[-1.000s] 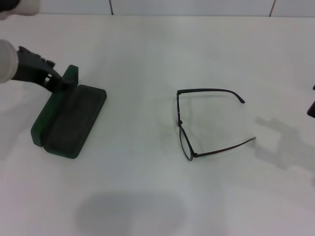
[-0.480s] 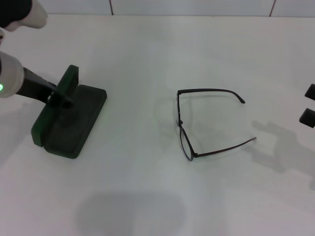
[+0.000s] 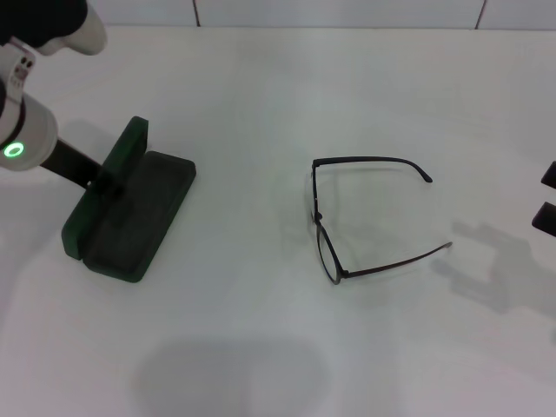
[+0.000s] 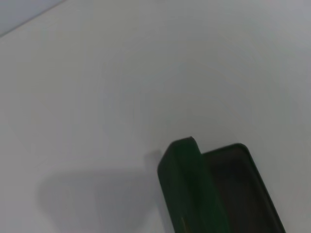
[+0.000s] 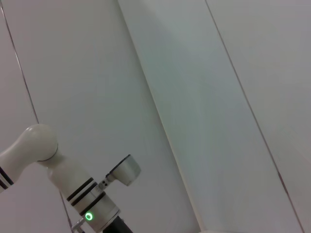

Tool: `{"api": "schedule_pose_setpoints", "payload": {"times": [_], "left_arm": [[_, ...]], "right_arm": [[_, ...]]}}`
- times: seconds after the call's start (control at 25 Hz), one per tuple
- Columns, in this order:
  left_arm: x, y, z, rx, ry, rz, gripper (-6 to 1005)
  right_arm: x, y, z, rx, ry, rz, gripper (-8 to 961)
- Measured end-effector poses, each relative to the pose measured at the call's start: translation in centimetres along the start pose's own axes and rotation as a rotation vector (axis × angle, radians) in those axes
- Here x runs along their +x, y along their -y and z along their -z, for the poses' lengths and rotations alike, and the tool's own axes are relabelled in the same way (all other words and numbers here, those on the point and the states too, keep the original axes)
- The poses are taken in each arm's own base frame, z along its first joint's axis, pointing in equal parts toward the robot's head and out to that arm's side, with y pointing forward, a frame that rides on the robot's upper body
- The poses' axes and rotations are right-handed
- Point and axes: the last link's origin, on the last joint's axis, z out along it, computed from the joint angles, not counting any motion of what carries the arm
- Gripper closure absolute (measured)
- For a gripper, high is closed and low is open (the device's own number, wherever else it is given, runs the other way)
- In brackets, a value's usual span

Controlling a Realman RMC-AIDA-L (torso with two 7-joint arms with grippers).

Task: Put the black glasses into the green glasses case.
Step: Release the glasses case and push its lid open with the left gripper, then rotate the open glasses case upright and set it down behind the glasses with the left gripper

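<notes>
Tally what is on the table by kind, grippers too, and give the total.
Black glasses: 1
Green glasses case, open: 1
Grippers: 2, the left gripper at the case lid, the right gripper at the table's right edge
Total: 4

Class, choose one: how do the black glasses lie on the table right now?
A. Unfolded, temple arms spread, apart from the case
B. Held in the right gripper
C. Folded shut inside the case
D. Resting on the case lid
A: the black glasses lie unfolded on the table, well clear of the open green glasses case.
</notes>
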Motion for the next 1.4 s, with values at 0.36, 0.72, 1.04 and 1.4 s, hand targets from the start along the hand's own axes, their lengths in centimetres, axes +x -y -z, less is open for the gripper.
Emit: {"api": "schedule_pose_setpoints", "payload": {"times": [0.36,0.72,1.04,1.4], "left_arm": [[1.2,-0.3,0.7,0.010,-0.028,-0.020,741],[4.5,-3.1,3.7,0.055,-0.190,-0.264,796],[10.5,-7.3,2.8,0.109,-0.368,-0.628,794],[13.0,-9.2,-1.3,0.073,-0.390,-0.867,792]], "right_arm": [[0.4,-0.1,1.0,0.028,0.003,-0.016,230],[-0.1,-1.2,1.8,-0.036,0.023,0.020,230],[0.3,-1.6,1.6,-0.048,0.028,0.004,230],[1.4,-2.0,1.8,-0.030,0.039,-0.052,230]]}}
